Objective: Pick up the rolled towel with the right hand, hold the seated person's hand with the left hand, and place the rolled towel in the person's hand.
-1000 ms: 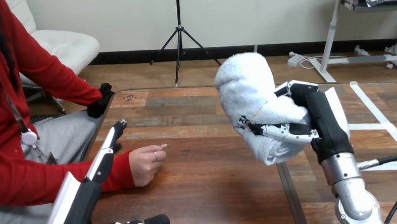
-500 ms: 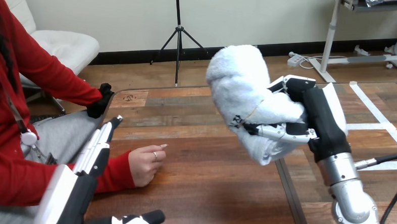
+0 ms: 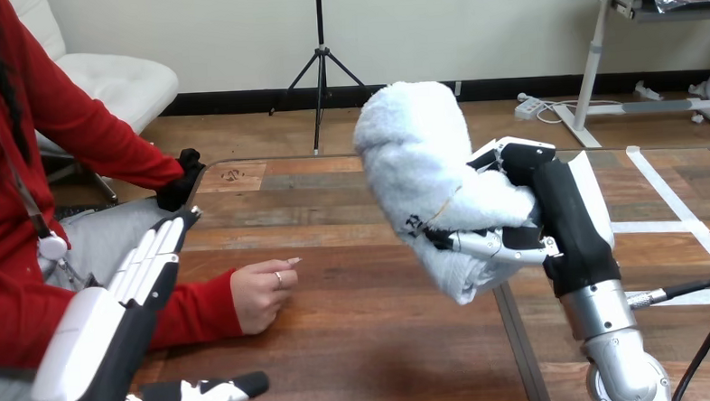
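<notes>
Plainly, from the head view, we see the right robot hand (image 3: 564, 214) raised over the bench (image 3: 358, 345), a little right of the middle. Its fingers (image 3: 480, 243) are curled round the rolled towel (image 3: 423, 175) and grip it firmly. The white towel stands almost upright in that grasp, leaning slightly to the left. Its rounded top rises above the robot hand and its lower end hangs below the fingers, clear of the bench top.

At the lower left we see the left robot hand (image 3: 126, 310), the white shell of its back turned toward us. Its fingers (image 3: 150, 255) are straight and close together, pointing up and away. Its thumb (image 3: 197, 394) sticks out to the right, and the robot hand holds nothing.

The person's hand (image 3: 261, 295) rests on the bench just to the right of those straight fingers. It is loosely closed, with one finger pointing right. The left robot hand lies beside the person's wrist and overlaps the sleeve from our angle, so we cannot tell whether they touch. The rolled towel is well apart from the person's hand, up and to the right of it.
</notes>
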Robot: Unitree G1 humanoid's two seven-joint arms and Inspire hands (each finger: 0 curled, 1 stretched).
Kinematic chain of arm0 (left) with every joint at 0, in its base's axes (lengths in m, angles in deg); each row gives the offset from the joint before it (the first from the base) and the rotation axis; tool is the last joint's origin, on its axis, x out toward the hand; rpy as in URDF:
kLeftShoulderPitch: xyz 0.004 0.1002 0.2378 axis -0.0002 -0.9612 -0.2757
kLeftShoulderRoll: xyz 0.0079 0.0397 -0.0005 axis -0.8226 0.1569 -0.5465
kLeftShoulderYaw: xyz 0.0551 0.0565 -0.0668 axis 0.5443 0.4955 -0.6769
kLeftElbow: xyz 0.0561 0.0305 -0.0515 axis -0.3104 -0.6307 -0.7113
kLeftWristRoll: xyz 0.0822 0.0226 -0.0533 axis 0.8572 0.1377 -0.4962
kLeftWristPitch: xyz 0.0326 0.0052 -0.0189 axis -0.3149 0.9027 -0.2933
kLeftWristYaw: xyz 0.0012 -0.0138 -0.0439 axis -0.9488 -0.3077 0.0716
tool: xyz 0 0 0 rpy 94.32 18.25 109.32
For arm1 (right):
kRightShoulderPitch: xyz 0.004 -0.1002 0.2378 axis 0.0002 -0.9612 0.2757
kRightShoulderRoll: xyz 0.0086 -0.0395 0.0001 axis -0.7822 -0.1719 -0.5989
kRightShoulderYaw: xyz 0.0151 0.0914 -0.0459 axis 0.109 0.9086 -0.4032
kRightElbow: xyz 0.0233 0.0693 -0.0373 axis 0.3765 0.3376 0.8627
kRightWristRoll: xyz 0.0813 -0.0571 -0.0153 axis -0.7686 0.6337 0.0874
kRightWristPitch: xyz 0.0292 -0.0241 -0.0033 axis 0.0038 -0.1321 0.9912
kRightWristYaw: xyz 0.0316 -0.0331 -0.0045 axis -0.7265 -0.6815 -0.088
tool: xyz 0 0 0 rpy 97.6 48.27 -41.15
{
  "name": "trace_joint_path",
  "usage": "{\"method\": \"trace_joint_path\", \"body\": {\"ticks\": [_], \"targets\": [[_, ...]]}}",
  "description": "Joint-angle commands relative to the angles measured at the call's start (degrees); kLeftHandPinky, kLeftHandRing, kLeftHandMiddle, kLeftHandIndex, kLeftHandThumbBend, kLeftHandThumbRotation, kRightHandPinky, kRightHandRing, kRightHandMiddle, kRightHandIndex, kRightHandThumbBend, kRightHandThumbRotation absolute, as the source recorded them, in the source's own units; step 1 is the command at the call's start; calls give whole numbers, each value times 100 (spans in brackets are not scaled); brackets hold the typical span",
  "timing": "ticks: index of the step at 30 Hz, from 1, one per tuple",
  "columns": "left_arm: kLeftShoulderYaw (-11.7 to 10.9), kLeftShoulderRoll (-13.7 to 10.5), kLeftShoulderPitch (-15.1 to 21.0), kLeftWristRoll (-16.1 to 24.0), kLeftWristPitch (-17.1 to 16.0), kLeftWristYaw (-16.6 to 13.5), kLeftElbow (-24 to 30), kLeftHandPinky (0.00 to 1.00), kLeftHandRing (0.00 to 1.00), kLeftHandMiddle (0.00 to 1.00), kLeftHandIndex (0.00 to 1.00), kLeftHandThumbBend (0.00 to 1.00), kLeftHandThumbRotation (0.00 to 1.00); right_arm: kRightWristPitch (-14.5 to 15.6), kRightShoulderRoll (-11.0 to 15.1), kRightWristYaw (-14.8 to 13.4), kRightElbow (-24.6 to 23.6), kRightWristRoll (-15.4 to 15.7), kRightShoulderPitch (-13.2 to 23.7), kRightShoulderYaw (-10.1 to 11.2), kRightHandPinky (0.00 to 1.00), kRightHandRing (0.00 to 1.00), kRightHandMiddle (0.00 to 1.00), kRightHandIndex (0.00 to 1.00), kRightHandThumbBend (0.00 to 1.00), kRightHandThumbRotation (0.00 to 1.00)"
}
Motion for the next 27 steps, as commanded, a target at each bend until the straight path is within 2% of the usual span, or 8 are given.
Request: {"method": "trace_joint_path", "body": {"ticks": [1,11,18,27], "targets": [[-46,-336,415,104,98,-240,239,95,100,100,100,100,44,-237,-116,-131,-570,-37,147,48,2,6,9,7,51,0],[49,-719,601,213,382,-299,97,95,100,100,100,100,45,-291,-166,-136,-917,39,-20,36,2,6,9,7,50,0],[154,-995,847,396,476,-489,-210,92,99,100,100,100,44,-294,-204,-149,-1130,94,-134,47,2,5,9,7,50,0],[362,-1302,1230,544,554,-657,-717,85,92,95,96,100,42,-413,-238,-134,-1246,102,-219,61,2,6,8,7,50,0]]}}
